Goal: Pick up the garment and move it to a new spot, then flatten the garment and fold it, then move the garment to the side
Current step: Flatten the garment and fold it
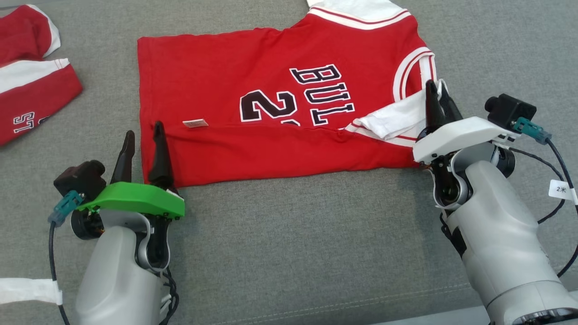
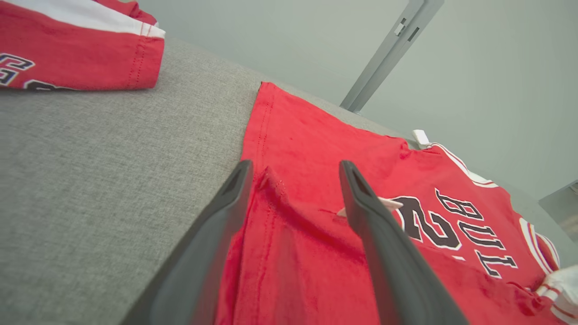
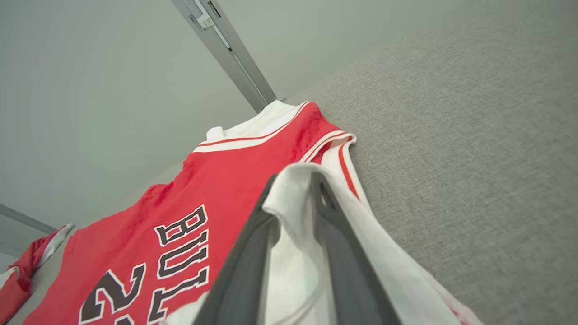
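Observation:
The garment (image 1: 280, 99) is a red jersey with white trim and black lettering, spread on the grey cushion with its near edge folded up into a strip. My left gripper (image 1: 143, 135) stands open at the jersey's near left corner, one finger on each side of the hem. The left wrist view shows that gripper (image 2: 294, 169) astride the red hem (image 2: 271, 216), with nothing pinched. At the jersey's near right corner, my right gripper (image 1: 438, 90) is opening on the white sleeve (image 1: 393, 119). White cloth bunches between the fingers of my right gripper (image 3: 294, 178) in the right wrist view.
A second red and white garment (image 1: 31, 90) lies at the far left of the grey cushion (image 1: 316, 234); it also appears in the left wrist view (image 2: 76, 54). A grey metal post (image 3: 226, 49) stands beyond the cushion's far edge. Bare cushion stretches between my arms.

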Robot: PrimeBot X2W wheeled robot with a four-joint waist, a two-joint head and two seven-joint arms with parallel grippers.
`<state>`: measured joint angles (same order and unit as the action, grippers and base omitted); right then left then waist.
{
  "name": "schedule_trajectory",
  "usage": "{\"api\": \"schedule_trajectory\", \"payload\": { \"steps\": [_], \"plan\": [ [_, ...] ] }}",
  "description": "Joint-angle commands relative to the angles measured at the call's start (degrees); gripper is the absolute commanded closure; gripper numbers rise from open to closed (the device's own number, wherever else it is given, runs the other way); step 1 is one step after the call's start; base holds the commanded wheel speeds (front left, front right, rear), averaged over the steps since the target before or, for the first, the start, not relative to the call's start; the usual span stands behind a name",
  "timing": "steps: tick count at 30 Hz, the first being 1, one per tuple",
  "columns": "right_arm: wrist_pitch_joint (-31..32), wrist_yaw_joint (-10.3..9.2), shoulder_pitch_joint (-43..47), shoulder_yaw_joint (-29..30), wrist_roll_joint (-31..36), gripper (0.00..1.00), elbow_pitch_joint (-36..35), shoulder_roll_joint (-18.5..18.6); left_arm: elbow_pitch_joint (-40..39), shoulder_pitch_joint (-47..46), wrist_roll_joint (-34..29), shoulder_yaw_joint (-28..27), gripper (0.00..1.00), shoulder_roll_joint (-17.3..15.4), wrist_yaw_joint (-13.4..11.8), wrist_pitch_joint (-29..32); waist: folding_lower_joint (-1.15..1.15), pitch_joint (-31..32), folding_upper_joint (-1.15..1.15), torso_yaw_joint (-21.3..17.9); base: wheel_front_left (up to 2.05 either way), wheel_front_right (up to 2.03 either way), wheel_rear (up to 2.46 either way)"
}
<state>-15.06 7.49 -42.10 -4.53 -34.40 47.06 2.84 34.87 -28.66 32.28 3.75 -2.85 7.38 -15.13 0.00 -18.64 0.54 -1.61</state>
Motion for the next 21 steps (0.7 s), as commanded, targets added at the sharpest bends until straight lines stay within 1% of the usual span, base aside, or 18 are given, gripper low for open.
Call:
{"api": "schedule_trajectory", "payload": {
  "steps": [1,5,9,14,15,16,18,21],
  "plan": [
    [-0.2,0.00,-0.8,0.4,0.5,0.00,0.3,0.1,-0.7,1.3,0.4,-0.2,0.00,-0.1,0.1,0.0,0.00,0.1,-0.54,0.3,0.00,0.00,0.00],
    [-0.2,0.00,-2.6,1.5,1.3,0.00,1.4,0.2,-4.2,4.5,0.8,-0.4,0.00,-0.1,0.1,0.0,0.00,0.5,-0.54,0.9,0.00,0.00,0.00],
    [-0.2,0.00,-3.2,2.5,2.2,0.00,-0.2,0.7,-5.9,7.5,0.3,-1.2,0.00,-0.1,0.1,0.0,0.00,1.1,-0.54,1.2,0.00,0.00,0.00],
    [-0.2,0.00,-0.7,2.6,5.6,0.00,-5.7,1.4,-4.4,9.9,0.6,-1.4,0.00,-0.1,-0.2,0.0,0.00,2.2,-0.54,0.8,0.00,0.00,0.00],
    [-0.2,0.00,0.9,2.4,6.9,0.00,-8.7,1.5,-3.0,10.5,1.2,-1.1,0.00,-0.1,-0.6,0.0,0.00,2.6,-0.54,0.5,0.00,0.00,0.00],
    [-0.2,0.00,1.7,2.4,7.4,0.00,-10.2,1.5,-2.1,10.7,1.4,-0.7,0.00,-0.1,-0.8,0.0,0.00,2.8,-0.54,0.3,0.00,0.00,0.00],
    [-0.2,0.00,3.7,2.3,7.8,0.00,-12.9,1.4,0.1,10.6,2.7,-0.2,0.00,-0.1,-1.2,0.9,0.00,3.1,-0.54,-0.3,0.00,0.00,0.00],
    [-0.2,0.00,6.3,1.7,8.1,0.00,-16.4,1.0,2.5,9.4,2.9,0.1,0.00,-0.1,-1.9,2.0,0.00,3.4,-0.54,-1.3,0.00,0.00,0.00]
  ]
}}
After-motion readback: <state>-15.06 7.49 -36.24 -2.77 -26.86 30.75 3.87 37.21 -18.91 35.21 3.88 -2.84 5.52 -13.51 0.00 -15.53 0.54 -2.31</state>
